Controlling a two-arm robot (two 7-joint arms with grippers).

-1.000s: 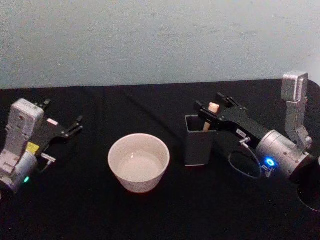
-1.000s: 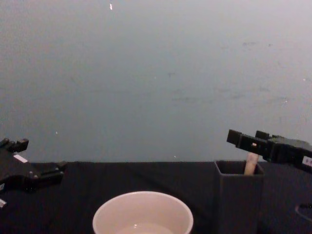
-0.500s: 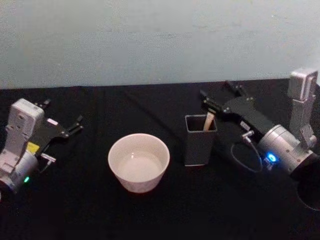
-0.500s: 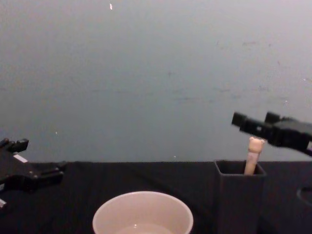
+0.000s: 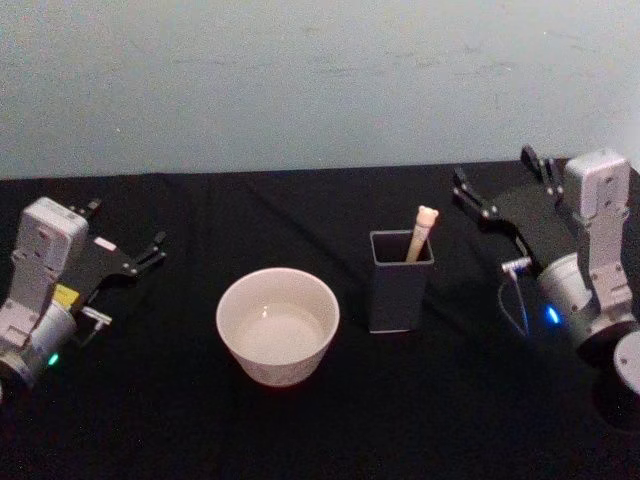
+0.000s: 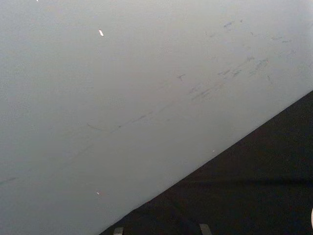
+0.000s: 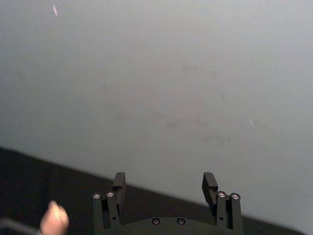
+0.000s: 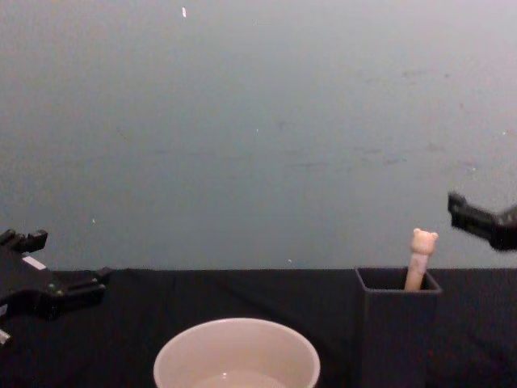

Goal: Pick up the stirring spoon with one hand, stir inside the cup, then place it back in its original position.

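The stirring spoon (image 5: 421, 231) stands in the dark grey square holder (image 5: 400, 282), its cream handle leaning against the right wall and its bear head (image 8: 423, 242) above the rim; the bowl end is hidden inside. The round cream cup (image 5: 277, 325) sits left of the holder, apart from it. My right gripper (image 5: 493, 173) hovers to the right of the holder, open and empty, well apart from the spoon; in the right wrist view its fingers (image 7: 119, 181) stand wide apart, with the bear head (image 7: 54, 221) off to one side. My left gripper (image 5: 125, 225) rests open at the far left.
A black cloth (image 5: 330, 430) covers the table, with a pale blue-grey wall (image 5: 300, 80) behind its far edge. A wide stretch of cloth lies between the left gripper and the cup.
My right gripper has opened, let go of the spoon handle, and pulled back to the right, away from the holder. The spoon now stands free in the holder. The left arm has not moved.
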